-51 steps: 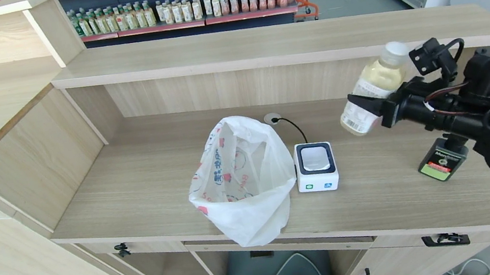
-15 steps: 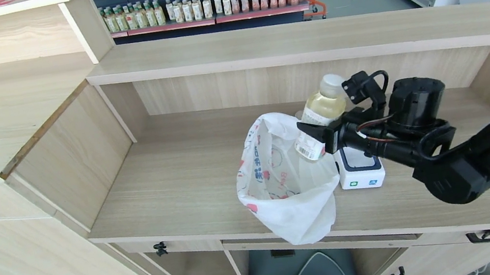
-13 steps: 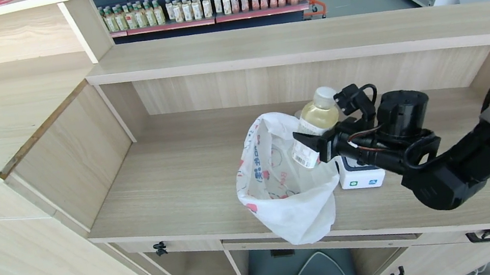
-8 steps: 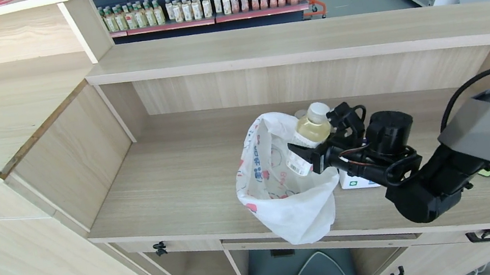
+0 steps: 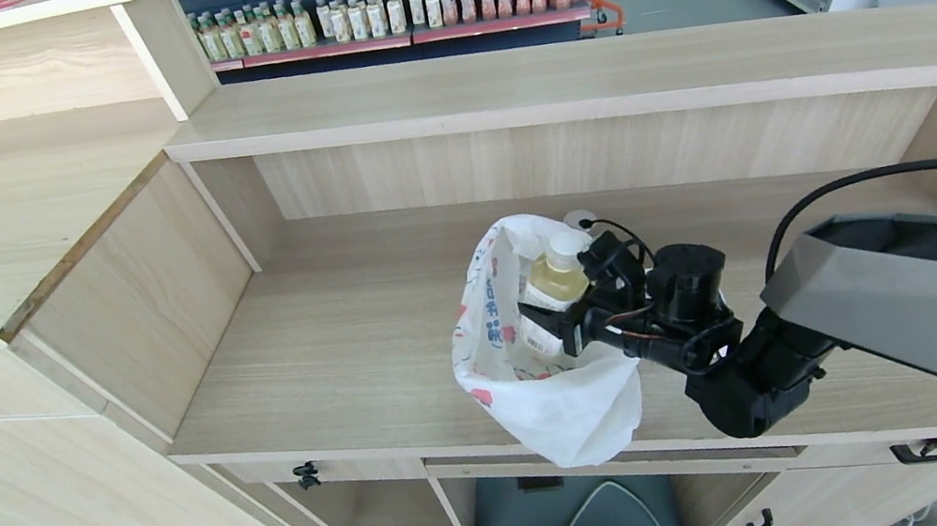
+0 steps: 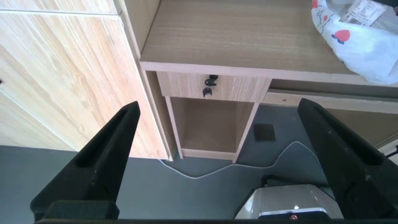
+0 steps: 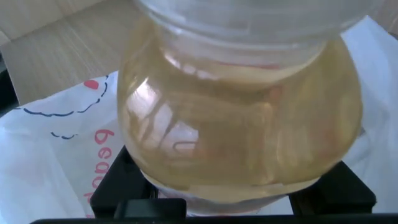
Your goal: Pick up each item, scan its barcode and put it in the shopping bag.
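The right gripper (image 5: 557,324), just right of the frame's centre in the head view, is clamped on the lower body of a bottle (image 5: 554,279) of pale yellow drink. The bottle is tilted, its base already inside the mouth of the shopping bag (image 5: 550,411). The right wrist view shows the bottle (image 7: 242,124) close up, with the bag's (image 7: 56,143) printed film beneath it.

The likeliest trouble is the bag itself. It is thin and unsupported, and its belly sags over the front edge of the counter (image 5: 330,343). A drop from this height could pull it off the edge. The gripper could also snag the rim on the way out and drag the bag along.

Apart from the bottle, I cannot tell whether the bag holds anything, as its folds hide the bottom.

The left gripper (image 6: 219,109) hangs above counter level, fingers spread wide and holding nothing.
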